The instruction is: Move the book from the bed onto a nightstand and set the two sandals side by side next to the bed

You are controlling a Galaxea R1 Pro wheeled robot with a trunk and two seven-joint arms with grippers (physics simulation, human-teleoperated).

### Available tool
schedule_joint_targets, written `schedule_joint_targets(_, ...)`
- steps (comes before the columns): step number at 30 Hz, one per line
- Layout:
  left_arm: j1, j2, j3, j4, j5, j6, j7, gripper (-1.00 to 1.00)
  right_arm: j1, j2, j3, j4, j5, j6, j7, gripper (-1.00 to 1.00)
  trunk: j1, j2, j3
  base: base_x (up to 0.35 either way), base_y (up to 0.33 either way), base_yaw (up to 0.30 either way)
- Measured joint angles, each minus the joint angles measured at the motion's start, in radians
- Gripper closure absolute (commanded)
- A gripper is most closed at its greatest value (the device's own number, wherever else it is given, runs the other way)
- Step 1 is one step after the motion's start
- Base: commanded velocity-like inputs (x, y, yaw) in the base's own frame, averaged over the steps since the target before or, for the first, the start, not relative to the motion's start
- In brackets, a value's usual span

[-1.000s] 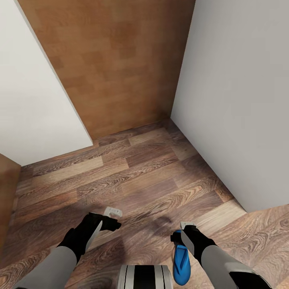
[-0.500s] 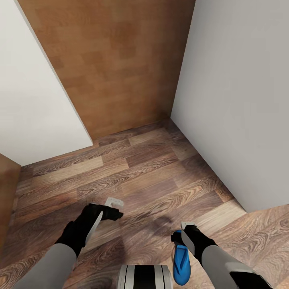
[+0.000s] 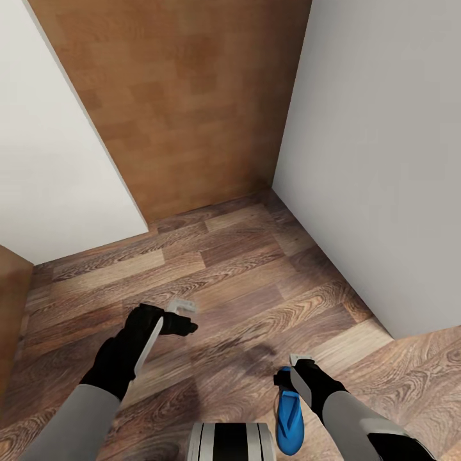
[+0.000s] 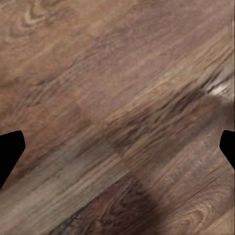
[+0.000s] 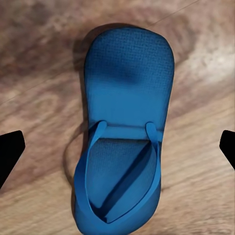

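Note:
One bright blue sandal (image 3: 289, 419) lies flat on the wood-plank floor beside my base, its toe strap up (image 5: 125, 147). My right gripper (image 3: 289, 370) hovers just above it, open. Its dark fingertips (image 5: 11, 154) stand wide apart on either side of the sandal and do not touch it. My left gripper (image 3: 184, 317) is open over bare floor further ahead and to the left, with nothing between its fingertips (image 4: 10, 152). The book, the bed and the nightstand are out of view.
A white wall (image 3: 384, 160) rises close on the right and another white wall (image 3: 51, 173) on the left. A brown wooden panel (image 3: 186, 102) closes the gap between them ahead. My base (image 3: 230, 442) is at the bottom edge. Open floor (image 3: 218, 275) lies ahead.
My left arm has reached a little further forward over the floor. The right gripper and the sandal have stayed where they were.

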Motion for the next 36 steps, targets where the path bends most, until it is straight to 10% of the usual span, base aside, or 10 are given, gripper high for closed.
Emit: schedule_joint_targets(36,-0.001,0.0,-0.002,-0.121,-0.006,0.075,0.008,-1.0,0.0,0.001,0.0,0.004,0.0,-0.001,0.0,-1.0,0.008,-0.004,-0.066,0.0,0.0,0.0)
